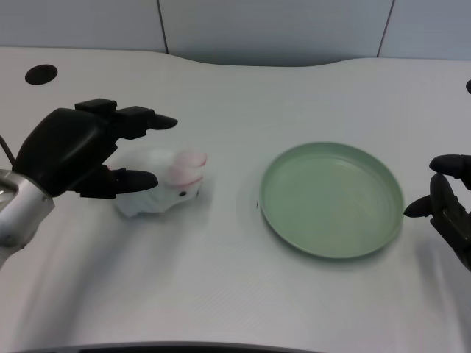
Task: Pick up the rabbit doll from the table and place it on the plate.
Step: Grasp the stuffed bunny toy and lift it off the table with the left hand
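At the far left, a silver metal forearm ends in the glossy black left hand (77, 151), hard-shelled and jointed. Its fingers are spread wide, the upper ones reaching out level above the toy and the lower one pointing along the toy's near side; whether any of them touch it cannot be told, and nothing is gripped. Just beside and partly beneath those fingers lies the small white plush rabbit doll (165, 184), soft and rounded, with pale pink ears folded toward the right and a tiny dark eye; its outline is slightly blurred. It rests on the table, well apart from the dish. To the right sits the round pale green plate (274, 184), smooth and matte, shallow, with a raised rim, holding nothing. No writing or labels can be read anywhere. The matte white table (221, 287) has a faint woven grain, a dark round hole (41, 73) at its back left corner, and grey wall panels behind it.
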You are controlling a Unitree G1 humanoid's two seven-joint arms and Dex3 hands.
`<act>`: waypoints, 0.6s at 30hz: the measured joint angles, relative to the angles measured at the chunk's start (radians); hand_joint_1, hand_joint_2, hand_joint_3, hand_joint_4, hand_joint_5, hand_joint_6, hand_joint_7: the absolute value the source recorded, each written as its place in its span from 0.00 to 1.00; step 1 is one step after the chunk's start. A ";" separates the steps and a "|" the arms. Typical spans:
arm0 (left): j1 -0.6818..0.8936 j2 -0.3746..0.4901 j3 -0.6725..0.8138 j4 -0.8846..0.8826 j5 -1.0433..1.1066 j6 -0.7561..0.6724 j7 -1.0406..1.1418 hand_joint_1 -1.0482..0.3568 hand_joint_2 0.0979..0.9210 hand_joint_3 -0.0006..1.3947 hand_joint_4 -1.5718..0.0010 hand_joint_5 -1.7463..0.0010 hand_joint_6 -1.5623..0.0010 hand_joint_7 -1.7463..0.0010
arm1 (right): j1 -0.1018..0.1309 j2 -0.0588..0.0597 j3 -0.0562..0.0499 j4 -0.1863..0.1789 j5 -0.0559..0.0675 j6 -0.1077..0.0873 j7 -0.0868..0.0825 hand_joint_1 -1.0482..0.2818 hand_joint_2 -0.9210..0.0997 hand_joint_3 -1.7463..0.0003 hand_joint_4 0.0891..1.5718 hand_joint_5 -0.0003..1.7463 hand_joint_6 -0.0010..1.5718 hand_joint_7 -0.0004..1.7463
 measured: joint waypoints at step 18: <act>-0.259 0.017 -0.211 0.061 0.083 0.257 -0.309 0.01 1.00 0.08 1.00 1.00 1.00 1.00 | 0.009 0.004 0.017 -0.017 -0.024 -0.008 -0.014 0.59 0.00 0.62 0.18 1.00 0.02 0.96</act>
